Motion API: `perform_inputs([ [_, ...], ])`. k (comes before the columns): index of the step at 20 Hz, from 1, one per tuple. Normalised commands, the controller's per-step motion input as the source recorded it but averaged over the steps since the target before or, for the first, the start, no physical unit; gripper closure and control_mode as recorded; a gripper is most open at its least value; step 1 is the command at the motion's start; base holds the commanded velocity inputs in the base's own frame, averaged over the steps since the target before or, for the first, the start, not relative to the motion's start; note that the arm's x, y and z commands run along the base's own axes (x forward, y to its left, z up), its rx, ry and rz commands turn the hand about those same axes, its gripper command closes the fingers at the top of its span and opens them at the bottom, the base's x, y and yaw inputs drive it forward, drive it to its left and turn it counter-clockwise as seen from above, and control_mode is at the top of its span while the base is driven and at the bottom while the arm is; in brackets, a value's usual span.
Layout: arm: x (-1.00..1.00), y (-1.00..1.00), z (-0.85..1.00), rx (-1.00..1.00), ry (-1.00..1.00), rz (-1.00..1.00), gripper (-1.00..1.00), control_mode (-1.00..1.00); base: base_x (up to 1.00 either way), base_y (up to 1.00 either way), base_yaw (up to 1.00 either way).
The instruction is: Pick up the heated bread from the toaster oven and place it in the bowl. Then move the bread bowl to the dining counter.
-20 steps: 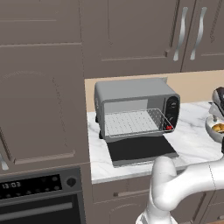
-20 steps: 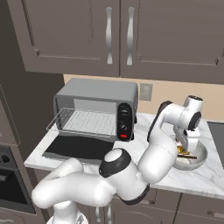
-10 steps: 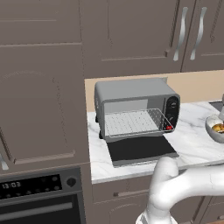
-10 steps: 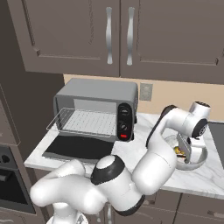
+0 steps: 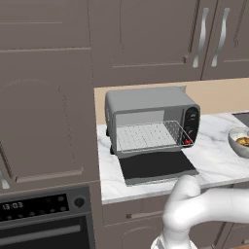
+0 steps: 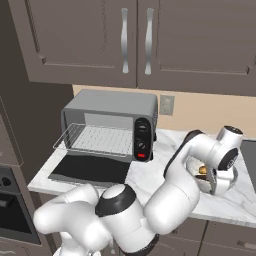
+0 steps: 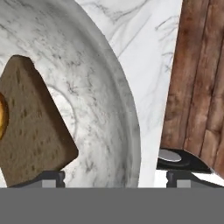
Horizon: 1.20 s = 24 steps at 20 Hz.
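The grey toaster oven [image 5: 151, 119] [image 6: 107, 125] stands on the marble counter with its dark door dropped open and its wire rack bare. To its right sits the shiny grey bowl [image 5: 239, 146] [image 6: 216, 189] [image 7: 109, 87]. The heated bread [image 5: 242, 141] [image 6: 201, 170] [image 7: 30, 131] lies inside it, brown with an orange-golden piece of food on it. My gripper [image 6: 219, 175] [image 7: 118, 177] hangs over the bowl's rim and is open. One fingertip [image 7: 52, 177] is inside the bowl by the bread, the other outside over the counter. The dining counter is out of view.
The white marble counter [image 5: 209, 155] [image 6: 150, 175] ends just past the bowl, with brown wood floor [image 7: 201, 78] beyond its edge. Dark cabinets [image 6: 135, 40] hang above. A built-in black oven [image 5: 44, 223] sits lower left. A wall outlet [image 6: 166, 105] is just to the right of the toaster oven.
The hand has swung right and down from above the bowl until its fingers straddle the bowl's rim; it has left the left base view. Bowl and toaster oven have stayed put.
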Motion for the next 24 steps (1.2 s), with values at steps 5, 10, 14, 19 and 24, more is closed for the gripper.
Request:
perform_inputs([
  [5, 0.20, -0.03, -0.26, 0.00, -0.06, -0.11, -1.00, -1.00, 0.00, 0.00, 0.00],
  [10, 0.31, 0.00, -0.29, 0.00, -0.04, -0.10, -1.00, -1.00, 0.00, 0.00, 0.00],
  [14, 0.20, 0.00, -0.18, 0.00, 0.00, -0.08, 1.00, -1.00, 0.00, 0.00, 0.00],
  [19, 0.04, 0.04, 0.00, 0.00, -0.01, -0.04, 1.00, -1.00, 0.00, 0.00, 0.00],
  [24, -0.10, 0.45, 0.23, -0.01, -0.15, 0.00, 1.00, -1.00, 0.00, 0.00, 0.00],
])
